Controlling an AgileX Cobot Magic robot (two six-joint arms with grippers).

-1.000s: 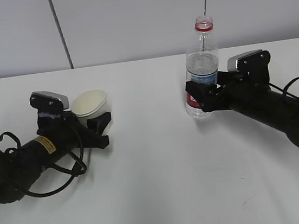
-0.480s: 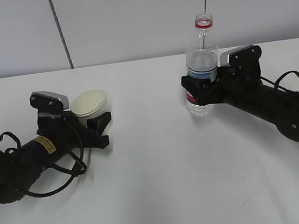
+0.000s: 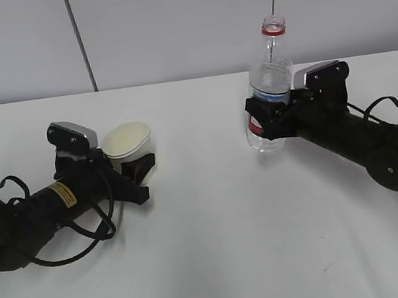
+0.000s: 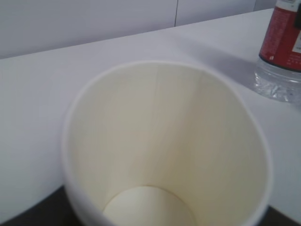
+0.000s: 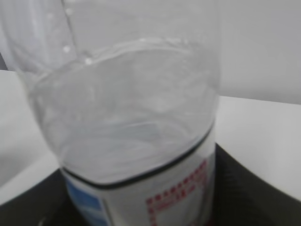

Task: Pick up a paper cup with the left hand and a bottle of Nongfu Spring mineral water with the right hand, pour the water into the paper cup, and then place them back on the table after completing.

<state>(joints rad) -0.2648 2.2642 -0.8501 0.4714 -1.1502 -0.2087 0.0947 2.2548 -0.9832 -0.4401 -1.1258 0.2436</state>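
Left hand [image 3: 126, 174] fingers pinch empty paper cup [image 3: 127, 141], left half of bench [image 3: 213, 263]; right hand [image 3: 267, 120] fingers clamp uncapped bottle [image 3: 268, 89], right of centre, near far edge; lift both upright, bring mouths close before tilting; water [image 5: 136, 108] partly fills bottle.

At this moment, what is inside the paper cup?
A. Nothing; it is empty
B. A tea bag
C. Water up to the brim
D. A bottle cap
A: the left wrist view looks straight into the cup and shows its bare, dry bottom, with the bottle upright, apart from it.
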